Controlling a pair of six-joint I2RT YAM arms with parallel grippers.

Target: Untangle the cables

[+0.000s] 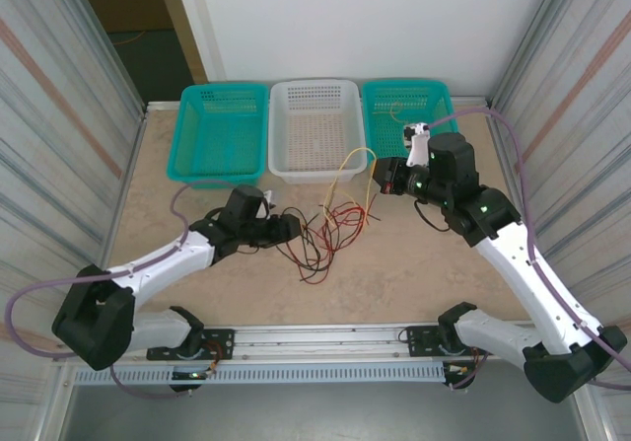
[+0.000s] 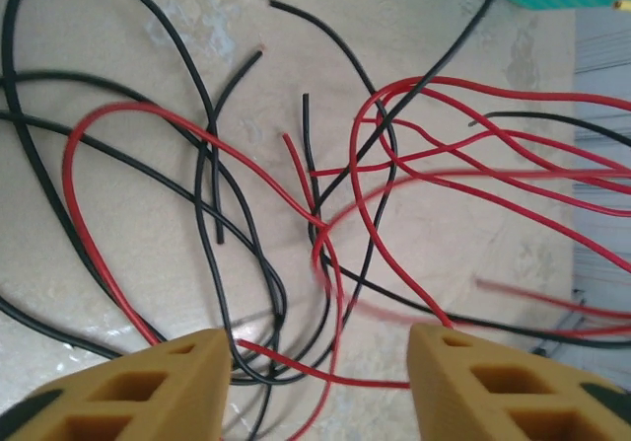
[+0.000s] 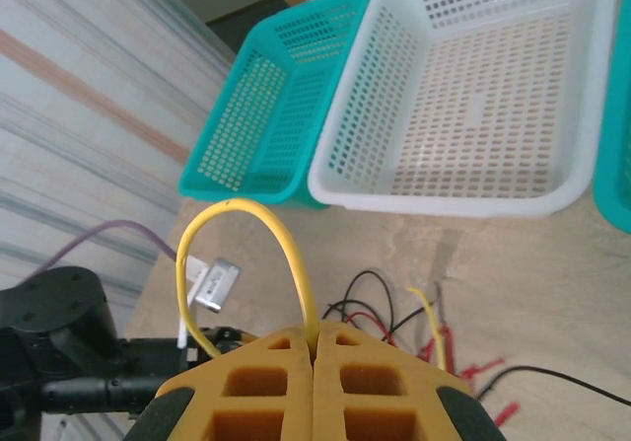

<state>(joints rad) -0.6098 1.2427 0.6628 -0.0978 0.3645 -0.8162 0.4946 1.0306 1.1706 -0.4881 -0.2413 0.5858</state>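
Observation:
The cables lie as a loose tangle of red wires [image 1: 340, 214] and black wires [image 1: 299, 256] on the table's middle. My left gripper [image 1: 291, 227] sits at the tangle's left edge. In the left wrist view it [image 2: 317, 362] is open over the red loops [image 2: 118, 110] and black loops [image 2: 177, 41], and one red wire [image 2: 325, 374] runs across the gap ungripped. My right gripper [image 1: 380, 180] is raised to the tangle's right, shut on a yellow cable [image 1: 357, 150]. That cable arches up as a loop [image 3: 286, 234] from the closed fingertips [image 3: 315, 340].
Three baskets stand in a row at the table's far edge: teal [image 1: 222, 130], white [image 1: 315, 130] and teal [image 1: 404, 106]. Corrugated walls close in both sides. A metal rail [image 1: 325, 337] runs along the near edge between the arm bases.

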